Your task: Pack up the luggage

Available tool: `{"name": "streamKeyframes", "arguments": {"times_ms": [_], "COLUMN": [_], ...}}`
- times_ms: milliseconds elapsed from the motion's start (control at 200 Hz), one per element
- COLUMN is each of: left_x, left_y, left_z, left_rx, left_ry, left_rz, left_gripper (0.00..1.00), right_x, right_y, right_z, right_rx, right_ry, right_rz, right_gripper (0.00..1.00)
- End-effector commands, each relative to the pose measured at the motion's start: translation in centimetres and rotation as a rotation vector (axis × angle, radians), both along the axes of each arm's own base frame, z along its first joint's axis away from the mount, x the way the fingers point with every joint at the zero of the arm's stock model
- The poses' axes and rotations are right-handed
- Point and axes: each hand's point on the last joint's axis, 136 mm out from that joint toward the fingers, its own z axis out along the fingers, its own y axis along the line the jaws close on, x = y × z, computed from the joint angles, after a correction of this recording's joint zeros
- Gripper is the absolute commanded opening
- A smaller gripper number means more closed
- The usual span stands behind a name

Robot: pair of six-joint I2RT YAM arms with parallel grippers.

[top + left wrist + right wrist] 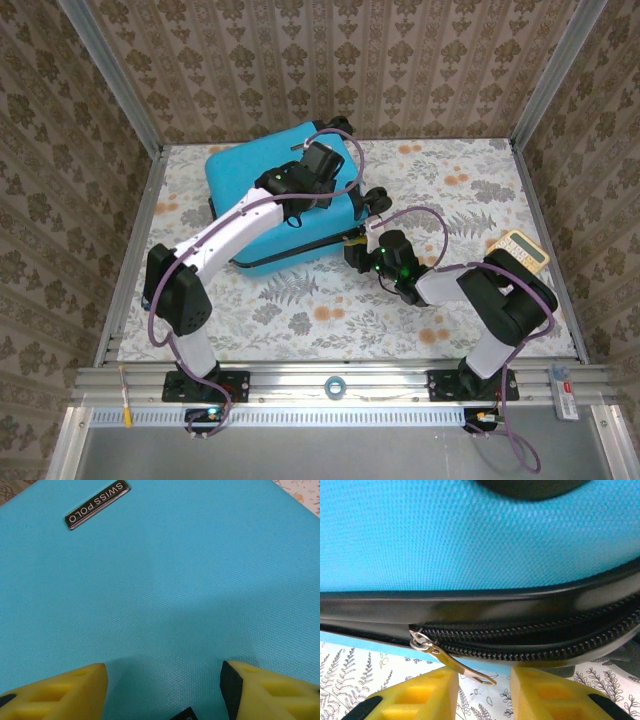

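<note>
The luggage lies flat and closed on the table. The left gripper is over the luggage's top shell, near the logo plate, w/ jaws well apart and nothing held. The right gripper is at the luggage's side seam. Its fingers are a little apart, and the zipper pull hangs betw. them, not pinched.

I see open table near-left of the luggage and at far right. The left arm spans the shell, blocking passage over it. The zipper pull sits in the gap between the right gripper's fingers.
</note>
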Motion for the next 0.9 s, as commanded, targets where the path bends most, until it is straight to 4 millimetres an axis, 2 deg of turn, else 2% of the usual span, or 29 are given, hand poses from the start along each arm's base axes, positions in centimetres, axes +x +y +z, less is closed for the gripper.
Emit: {"name": "streamKeyframes", "arguments": {"times_ms": [0, 200, 400, 575, 890], "left_x": [-0.2, -0.2, -0.4, -0.5, -0.6], "left_y": [0.2, 0.2, 0.1, 0.2, 0.3], "left_z": [-0.8, -1.0, -1.1, -1.0, -1.3], "left_rx": [-0.009, -0.01, -0.016, -0.02, -0.019], "left_ry": [0.029, 0.032, 0.038, 0.037, 0.041], "left_rz": [0.005, 0.004, 0.0, 0.001, 0.005], "left_gripper": [0.64, 0.63, 0.63, 0.63, 0.62], "right_x": [0.6, 0.1, 0.7, 2.0, 2.6], "right_y": [1.1, 1.1, 1.3, 0.3, -0.9], "right_z": [4.4, 4.9, 4.6, 3.8, 3.1], "right_rx": [0.095, 0.097, 0.07, 0.056, 0.078], "right_ry": [-0.112, -0.122, -0.109, -0.074, -0.026], "right_rz": [0.032, 0.049, 0.046, -0.04, -0.081], "right_gripper": [0.33, 0.33, 0.32, 0.21, 0.06]}}
